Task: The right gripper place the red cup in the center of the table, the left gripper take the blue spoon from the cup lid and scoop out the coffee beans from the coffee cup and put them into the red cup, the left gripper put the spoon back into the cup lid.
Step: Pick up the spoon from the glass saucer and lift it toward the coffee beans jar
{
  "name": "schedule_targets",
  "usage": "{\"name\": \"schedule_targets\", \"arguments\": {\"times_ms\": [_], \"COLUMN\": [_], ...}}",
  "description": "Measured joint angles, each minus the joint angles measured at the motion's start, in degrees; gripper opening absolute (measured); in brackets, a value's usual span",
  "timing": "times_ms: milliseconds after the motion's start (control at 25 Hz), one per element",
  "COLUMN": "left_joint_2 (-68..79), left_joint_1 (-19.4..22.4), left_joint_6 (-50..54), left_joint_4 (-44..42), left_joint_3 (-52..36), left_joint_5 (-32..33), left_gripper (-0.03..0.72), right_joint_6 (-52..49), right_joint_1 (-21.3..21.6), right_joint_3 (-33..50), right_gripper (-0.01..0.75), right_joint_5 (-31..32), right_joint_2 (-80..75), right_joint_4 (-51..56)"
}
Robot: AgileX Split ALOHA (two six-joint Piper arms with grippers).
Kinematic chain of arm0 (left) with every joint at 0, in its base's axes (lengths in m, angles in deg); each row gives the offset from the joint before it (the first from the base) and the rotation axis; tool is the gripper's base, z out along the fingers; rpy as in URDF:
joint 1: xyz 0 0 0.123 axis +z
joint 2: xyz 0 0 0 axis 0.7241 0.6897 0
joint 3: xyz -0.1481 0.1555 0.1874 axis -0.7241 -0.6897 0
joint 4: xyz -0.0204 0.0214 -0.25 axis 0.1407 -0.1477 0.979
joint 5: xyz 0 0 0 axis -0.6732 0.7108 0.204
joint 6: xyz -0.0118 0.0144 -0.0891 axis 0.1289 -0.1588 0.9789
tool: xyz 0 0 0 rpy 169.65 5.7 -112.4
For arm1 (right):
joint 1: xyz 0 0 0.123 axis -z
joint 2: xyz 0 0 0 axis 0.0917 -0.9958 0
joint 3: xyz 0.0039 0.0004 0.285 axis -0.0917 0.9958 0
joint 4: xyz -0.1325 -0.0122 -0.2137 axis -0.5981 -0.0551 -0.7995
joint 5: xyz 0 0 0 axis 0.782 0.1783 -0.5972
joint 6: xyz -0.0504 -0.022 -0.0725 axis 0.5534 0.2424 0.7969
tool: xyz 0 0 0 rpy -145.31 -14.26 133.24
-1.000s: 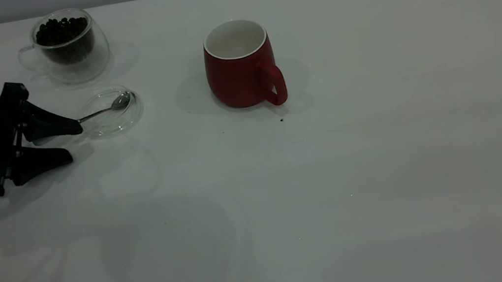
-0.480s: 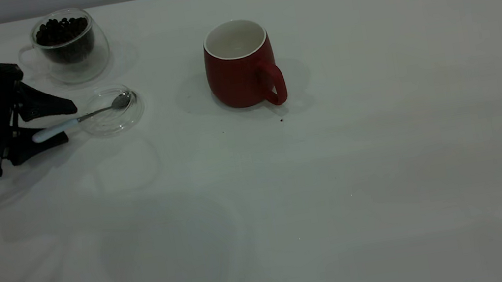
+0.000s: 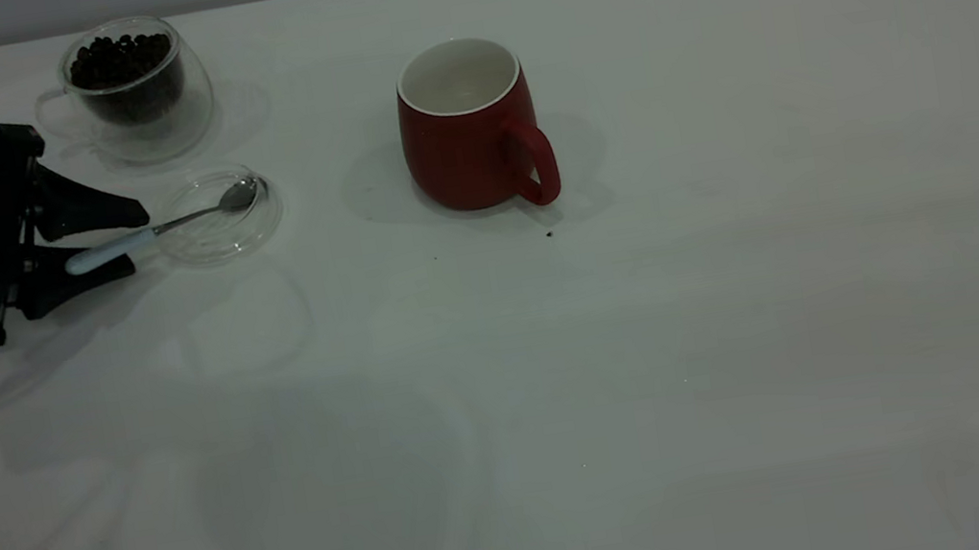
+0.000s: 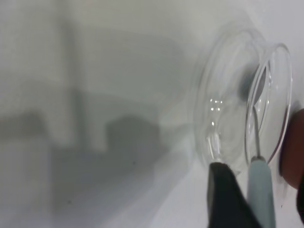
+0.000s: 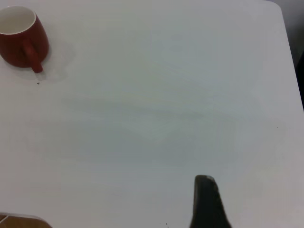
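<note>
The blue spoon point(image 3: 103, 254) lies with its metal bowl in the clear cup lid point(image 3: 267, 216) and its pale handle sticking out toward the left. My left gripper point(image 3: 138, 238) is open, low over the table, one finger on each side of the handle; no pad visibly presses it. In the left wrist view the handle point(image 4: 259, 180) lies between the fingers of my left gripper point(image 4: 261, 202), before the lid point(image 4: 223, 118). The coffee cup point(image 3: 165, 120) with coffee beans point(image 3: 119, 58) stands behind the lid. The red cup point(image 3: 465, 143) stands upright near the middle, handle toward the front. My right gripper point(image 5: 254, 209) is open, far from the red cup point(image 5: 21, 40).
The white table point(image 3: 654, 338) is bare to the right of and in front of the red cup. A tiny dark speck point(image 3: 549, 233) lies just in front of the red cup's handle. The right arm is out of the exterior view.
Over the last second my left gripper moved toward the far side, so its fingers now straddle the spoon handle. In the last half second it hardly moved. The cups and lid stayed put.
</note>
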Motion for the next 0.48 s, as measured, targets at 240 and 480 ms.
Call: {"name": "schedule_targets", "arguments": {"times_ms": [240,480], "left_joint_2": [0.0,0.0], "left_joint_1": [0.0,0.0], "left_joint_6": [0.0,0.2], "left_joint_4": [0.0,0.0], "left_joint_3": [0.0,0.0], "left_joint_5": [0.4,3.9], "left_gripper": [0.216,0.125], "right_joint_6": [0.0,0.0], "right_joint_1": [0.0,0.0], "right_joint_3": [0.0,0.0], "right_gripper": [0.520,0.520], "right_joint_5": [0.0,0.0], "right_joint_2": [0.0,0.0], "right_joint_4": [0.0,0.0]}}
